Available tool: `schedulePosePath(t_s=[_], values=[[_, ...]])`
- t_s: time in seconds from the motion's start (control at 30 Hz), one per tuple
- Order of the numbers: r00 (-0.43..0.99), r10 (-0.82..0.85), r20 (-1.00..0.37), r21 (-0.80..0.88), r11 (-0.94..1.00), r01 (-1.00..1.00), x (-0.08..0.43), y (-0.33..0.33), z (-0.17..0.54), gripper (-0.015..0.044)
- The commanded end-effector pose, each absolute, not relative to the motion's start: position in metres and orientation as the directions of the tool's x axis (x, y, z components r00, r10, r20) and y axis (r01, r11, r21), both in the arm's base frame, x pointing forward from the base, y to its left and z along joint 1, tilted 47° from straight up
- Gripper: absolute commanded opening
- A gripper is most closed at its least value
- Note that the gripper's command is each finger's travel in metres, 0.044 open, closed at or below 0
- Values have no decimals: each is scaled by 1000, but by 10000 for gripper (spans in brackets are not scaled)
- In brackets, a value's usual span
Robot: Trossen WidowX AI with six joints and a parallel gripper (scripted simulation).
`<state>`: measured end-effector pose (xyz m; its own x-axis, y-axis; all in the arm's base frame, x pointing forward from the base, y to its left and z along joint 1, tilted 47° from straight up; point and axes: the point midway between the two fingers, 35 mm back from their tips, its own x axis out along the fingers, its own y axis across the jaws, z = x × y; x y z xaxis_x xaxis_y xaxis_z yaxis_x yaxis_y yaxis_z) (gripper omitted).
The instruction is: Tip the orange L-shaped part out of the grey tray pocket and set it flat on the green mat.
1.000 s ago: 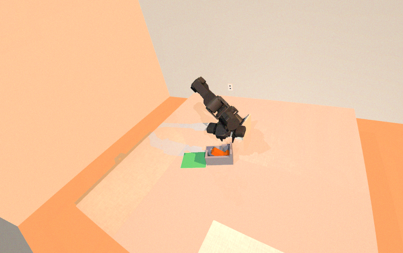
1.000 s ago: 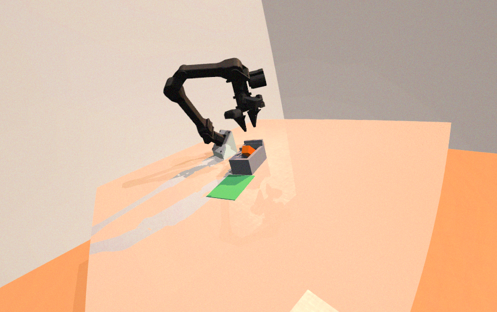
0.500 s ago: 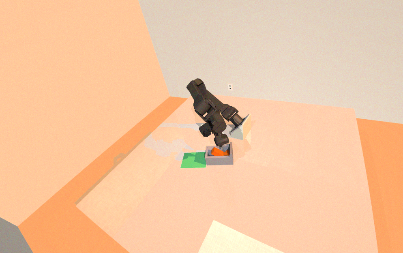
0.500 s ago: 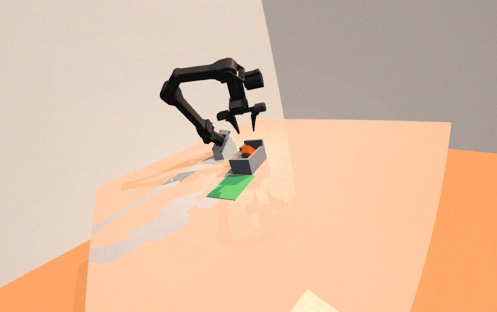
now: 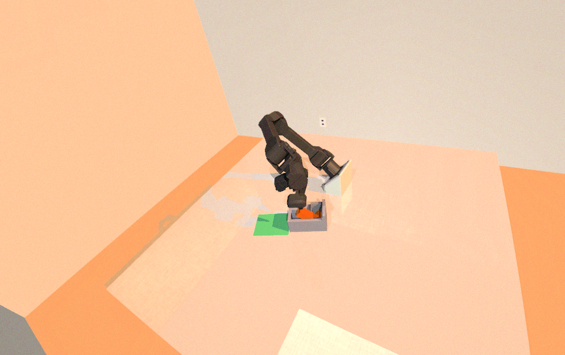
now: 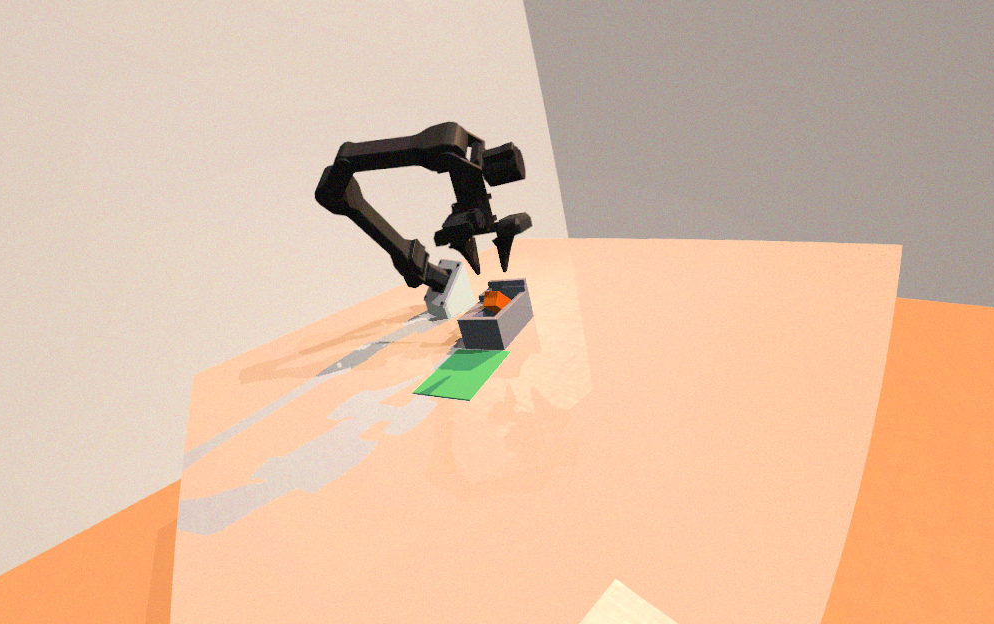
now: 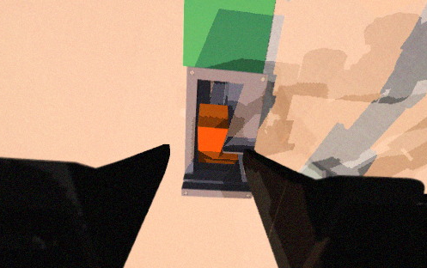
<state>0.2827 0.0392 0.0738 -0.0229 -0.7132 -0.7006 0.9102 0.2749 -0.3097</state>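
Note:
The orange part [image 5: 307, 214] [image 6: 495, 299] [image 7: 212, 138] sits tilted in the grey tray [image 5: 307, 225] [image 6: 479, 333] [image 7: 191, 124]. Its end toward the mat is raised; its other end is low in the pocket, partly in shadow. The green mat [image 5: 265, 229] [image 6: 454, 381] [image 7: 200, 26] lies flat at the tray's end. My gripper [image 6: 491, 271] [image 7: 207, 152] is open and empty above the tray, pointing down, its fingers on either side of the part's line in the wrist view. In the top view the arm hides part of the fingers.
The arm's pale base block [image 5: 334, 186] [image 6: 450, 293] stands close behind the tray. The tray's walls rise around the part, with a dark raised ledge at the end away from the mat. Arm shadows fall across the table and part of the mat.

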Motion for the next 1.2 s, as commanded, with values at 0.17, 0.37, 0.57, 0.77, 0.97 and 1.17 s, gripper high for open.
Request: schedulePosePath(t_s=[0.17,0.37,0.57,0.77,0.97,1.17], values=[[-30,-718,-695,-317,269,909,280,24,61,280],[-30,-718,-696,-317,269,909,280,17,54,280],[-30,-718,-695,-317,269,909,280,10,47,280],[-30,-718,-695,-317,269,910,280,3,41,280],[-30,-719,-694,-317,269,910,279,-4,34,280],[-30,-720,-694,-317,268,910,278,-10,29,280]])
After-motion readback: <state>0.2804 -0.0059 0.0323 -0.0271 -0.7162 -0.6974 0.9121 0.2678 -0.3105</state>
